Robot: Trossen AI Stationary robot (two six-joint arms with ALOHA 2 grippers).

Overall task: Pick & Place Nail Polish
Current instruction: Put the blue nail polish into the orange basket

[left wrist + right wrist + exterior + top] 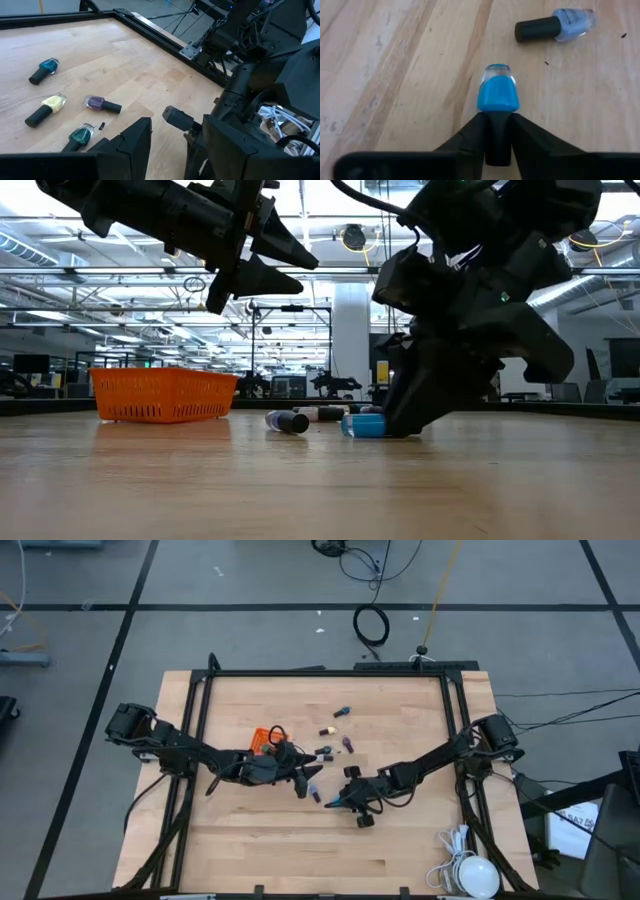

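Observation:
Several small nail polish bottles with dark caps lie on their sides on the wooden table, among them a teal one [44, 70], a yellow one [45, 107], a purple one [101, 104] and a green one [80, 136]. My right gripper [333, 804] is down at the table's middle, shut on a bright blue bottle [498, 92]. A pale blue bottle [555, 27] lies just beyond it. My left gripper [305, 783] is open and empty, raised above the table [300, 268] beside the orange mesh basket [265, 738]. My right gripper pinches the blue bottle's dark cap [497, 135] between its two fingers, one on each side. The fingers come slanting down from the table's right side and run along the bottle's length. The bottle lies on the table [362, 425], its glass end pointing away from the gripper.
The orange basket [165, 395] stands on the table left of centre. More bottles [343, 711] lie toward the far edge. Black frame rails [330, 672] run round the table. A white object with a cable [470, 875] sits at the near right corner.

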